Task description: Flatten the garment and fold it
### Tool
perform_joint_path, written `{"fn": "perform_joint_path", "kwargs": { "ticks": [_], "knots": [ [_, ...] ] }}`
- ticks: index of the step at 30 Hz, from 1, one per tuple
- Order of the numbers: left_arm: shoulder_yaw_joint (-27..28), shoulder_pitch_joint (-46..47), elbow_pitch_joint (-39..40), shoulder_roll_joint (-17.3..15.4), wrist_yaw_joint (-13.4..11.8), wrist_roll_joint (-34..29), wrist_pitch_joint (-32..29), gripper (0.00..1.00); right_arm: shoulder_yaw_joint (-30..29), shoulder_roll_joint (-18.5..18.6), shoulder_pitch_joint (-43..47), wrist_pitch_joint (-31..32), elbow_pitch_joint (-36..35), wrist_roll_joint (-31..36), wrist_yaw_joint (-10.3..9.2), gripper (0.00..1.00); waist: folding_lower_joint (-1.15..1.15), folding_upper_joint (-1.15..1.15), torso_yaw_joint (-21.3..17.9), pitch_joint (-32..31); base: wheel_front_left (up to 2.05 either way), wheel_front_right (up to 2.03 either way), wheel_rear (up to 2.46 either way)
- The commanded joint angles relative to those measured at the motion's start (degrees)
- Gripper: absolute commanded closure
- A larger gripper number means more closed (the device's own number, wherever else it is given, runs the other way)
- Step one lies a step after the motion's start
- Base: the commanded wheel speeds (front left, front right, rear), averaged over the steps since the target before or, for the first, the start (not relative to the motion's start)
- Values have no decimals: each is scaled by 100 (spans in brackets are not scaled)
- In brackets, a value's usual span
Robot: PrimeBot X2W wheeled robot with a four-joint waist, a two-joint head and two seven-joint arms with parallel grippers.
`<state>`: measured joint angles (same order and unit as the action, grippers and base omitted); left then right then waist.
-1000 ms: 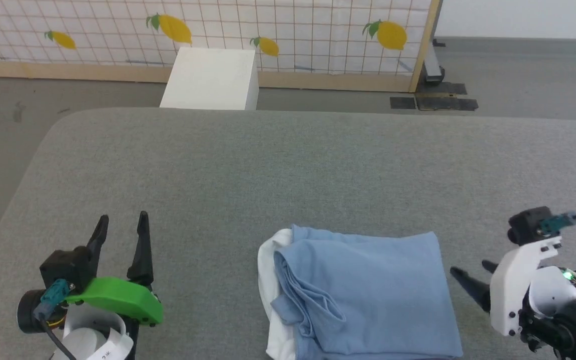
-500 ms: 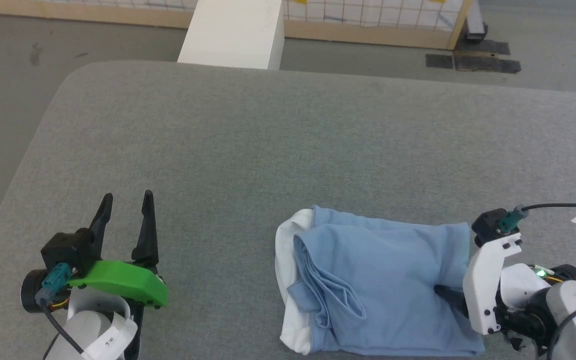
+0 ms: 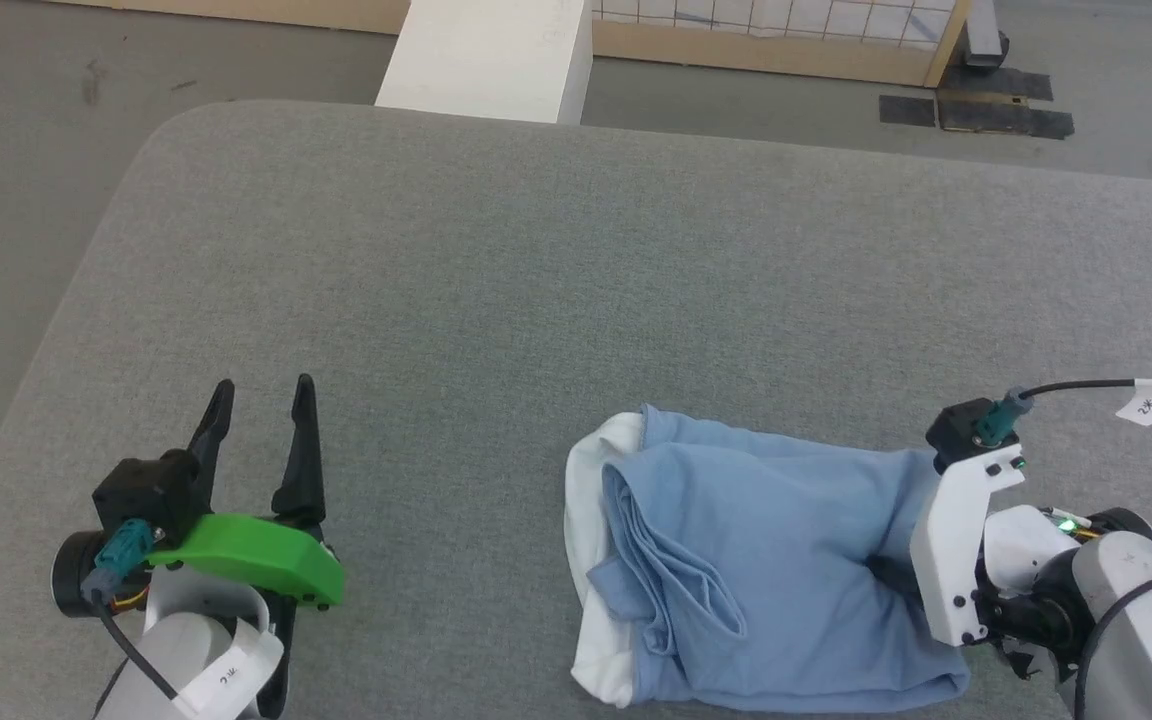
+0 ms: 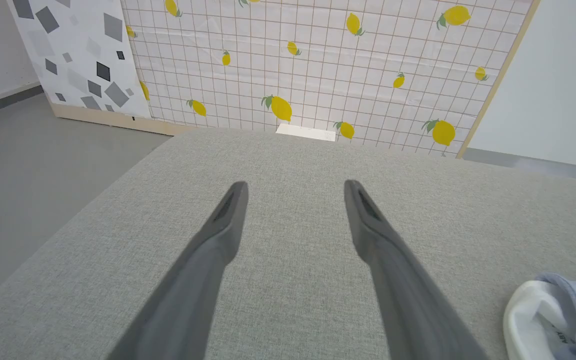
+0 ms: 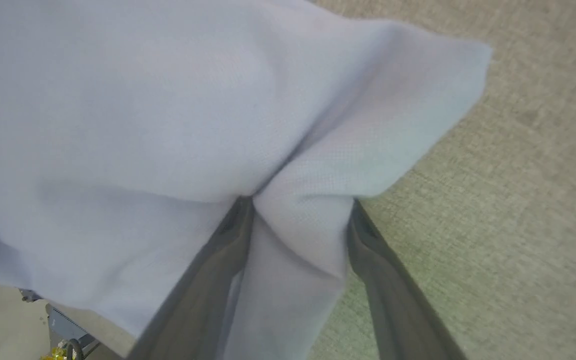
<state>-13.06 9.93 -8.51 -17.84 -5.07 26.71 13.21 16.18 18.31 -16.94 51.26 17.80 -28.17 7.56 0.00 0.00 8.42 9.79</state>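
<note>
A grey fabric-covered bench [image 3: 436, 300] is filling most of the head view. A white box [image 3: 486, 55] is standing on the floor beyond its far edge, and a lemon-print screen [image 4: 318, 75] is closing off the room behind.

The light blue polo shirt [image 3: 766, 560] is lying near the bench's front edge, toward the robot's right. It is folded into a rough rectangle, with loose folds along its left side and a white edge [image 3: 591, 480] peeking out there. It is doubled over itself untidily, but it looks to be already folded.

The right end effector [image 5: 300, 205] is reaching into the shirt's right side. Its fingers are standing wide apart and straddling a raised ridge of blue knit that is touching both, and they are not looking clamped on it. That placement seems aimed at taking a side edge to draw the whole shirt aside.

The left end effector [image 3: 265, 383] is hovering over bare bench well to the shirt's left. It is fully spread and holding nothing, probably taking no part for now.
</note>
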Motion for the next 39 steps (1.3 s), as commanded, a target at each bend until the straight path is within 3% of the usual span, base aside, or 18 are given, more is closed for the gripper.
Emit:
{"fn": "perform_joint_path", "kwargs": {
  "ticks": [1,13,23,31,39],
  "knots": [
    [-4,87,-18,19,26,5,26,0,248,-171,291,141,303,-56,-8,100,0,0,-8,-16,0,0,0],
    [-15,-10,-60,14,3,47,59,0,421,414,-246,-47,-632,-227,-8,100,0,0,-265,-296,0,0,0],
    [-32,-55,38,2,-7,92,55,0,551,1112,-591,467,-1215,-365,-8,100,0,0,-1390,-222,0,0,0],
    [10,224,274,-167,-61,28,-37,0,115,1316,-1018,100,-993,-82,-8,100,0,0,-2570,433,0,0,0],
    [64,539,740,-484,-137,-120,-334,0,-581,1752,-1403,-369,-377,324,-8,100,0,0,-2716,1232,0,0,0]
  ]
}}
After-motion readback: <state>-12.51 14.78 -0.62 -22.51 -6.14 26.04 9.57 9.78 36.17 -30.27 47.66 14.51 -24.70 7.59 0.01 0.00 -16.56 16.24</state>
